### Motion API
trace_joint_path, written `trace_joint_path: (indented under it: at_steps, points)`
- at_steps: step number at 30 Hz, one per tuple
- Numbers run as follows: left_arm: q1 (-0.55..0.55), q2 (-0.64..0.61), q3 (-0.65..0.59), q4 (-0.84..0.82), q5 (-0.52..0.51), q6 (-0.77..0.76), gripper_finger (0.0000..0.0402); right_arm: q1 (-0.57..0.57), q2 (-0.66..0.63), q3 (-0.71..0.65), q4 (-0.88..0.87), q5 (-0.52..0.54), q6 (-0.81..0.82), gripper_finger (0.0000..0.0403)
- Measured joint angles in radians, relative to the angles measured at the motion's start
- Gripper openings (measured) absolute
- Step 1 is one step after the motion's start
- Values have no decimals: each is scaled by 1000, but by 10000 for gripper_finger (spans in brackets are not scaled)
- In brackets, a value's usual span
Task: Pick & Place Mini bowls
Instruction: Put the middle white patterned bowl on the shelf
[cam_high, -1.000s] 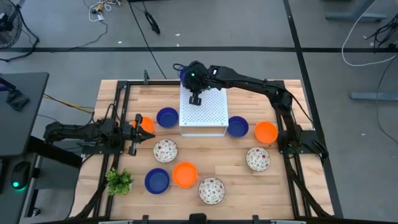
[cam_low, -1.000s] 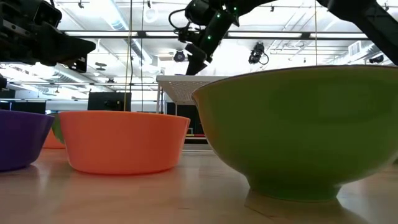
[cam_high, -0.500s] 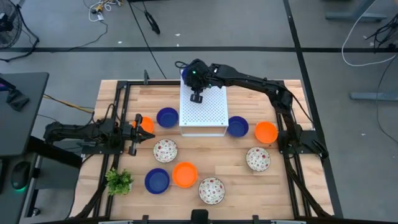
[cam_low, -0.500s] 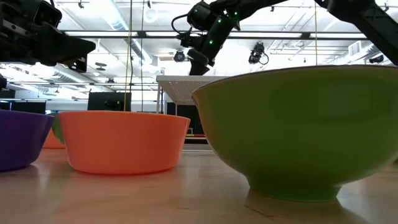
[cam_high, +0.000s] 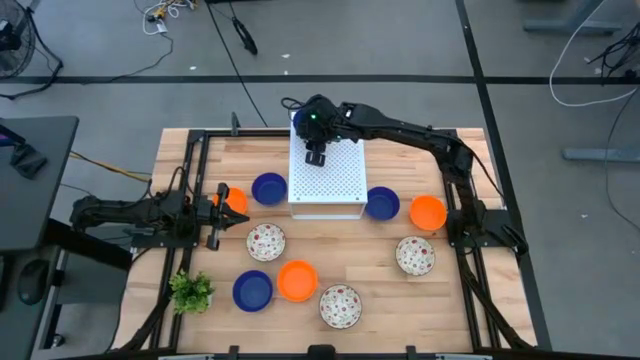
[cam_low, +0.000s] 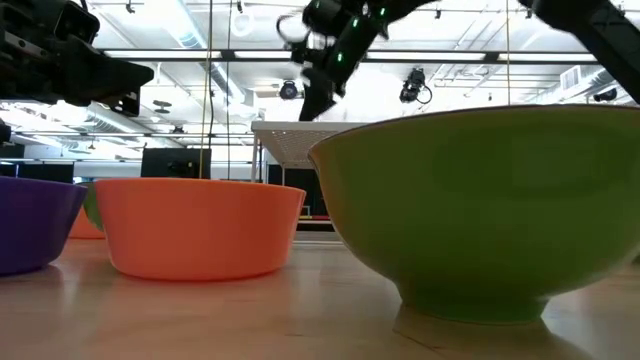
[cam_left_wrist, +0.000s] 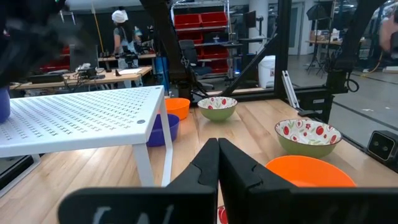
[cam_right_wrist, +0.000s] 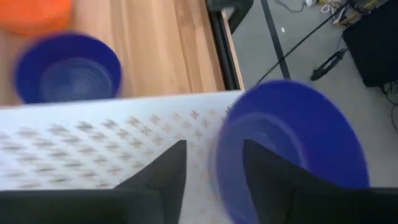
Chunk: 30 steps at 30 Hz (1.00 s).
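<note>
A blue mini bowl (cam_right_wrist: 292, 146) sits on the far left corner of the white perforated board (cam_high: 327, 180). My right gripper (cam_right_wrist: 214, 177) is open over that corner (cam_high: 316, 155). One finger stands inside the bowl and one outside its rim, and I see no touch. Other mini bowls rest on the wooden table: blue (cam_high: 268, 188), blue (cam_high: 382, 203), orange (cam_high: 428, 212), speckled (cam_high: 265, 241) and several more toward the near edge. My left gripper (cam_high: 218, 214) waits shut at the table's left, beside an orange bowl (cam_high: 236, 198).
A small green plant (cam_high: 190, 291) stands at the near left corner. The board is raised on legs (cam_left_wrist: 144, 168) mid-table. Black frame rails (cam_high: 195, 170) run along the table's sides. In the low view a green-sided bowl (cam_low: 480, 210) and an orange bowl (cam_low: 200, 225) fill the foreground.
My right gripper has opened over the board's far left corner and let go of the blue bowl, which stays on the board.
</note>
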<state>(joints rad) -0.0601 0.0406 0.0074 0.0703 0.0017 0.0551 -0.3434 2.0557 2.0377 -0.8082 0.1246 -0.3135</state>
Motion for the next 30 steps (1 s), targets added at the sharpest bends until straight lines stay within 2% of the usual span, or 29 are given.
trace_joint_path:
  at_steps: [4, 7, 11, 17, 21, 25, 30]
  points:
    - [0, 0, 0, 0, 0, 0, 5, 62, -86, 0, -52, 25, 90, 186]
    - [0, 0, 0, 0, 0, 0, 5, 157, -148, 0, -115, 27, 156, 183]
    - [0, 0, 0, 0, 0, 0, 5, 352, -187, 2, -195, 27, 257, 166]
    - [0, 0, 0, 0, 0, 0, 5, 659, -162, -1, -239, 61, 449, 137]
    - [0, 0, 0, 0, 0, 0, 5, 804, -155, -84, -114, 60, 676, 123]
    - [0, 0, 0, 0, 0, 0, 5, 887, -153, -224, 90, 60, 717, 121]
    - [0, 0, 0, -1, 0, 0, 5, 929, -153, -396, 194, 64, 857, 156]
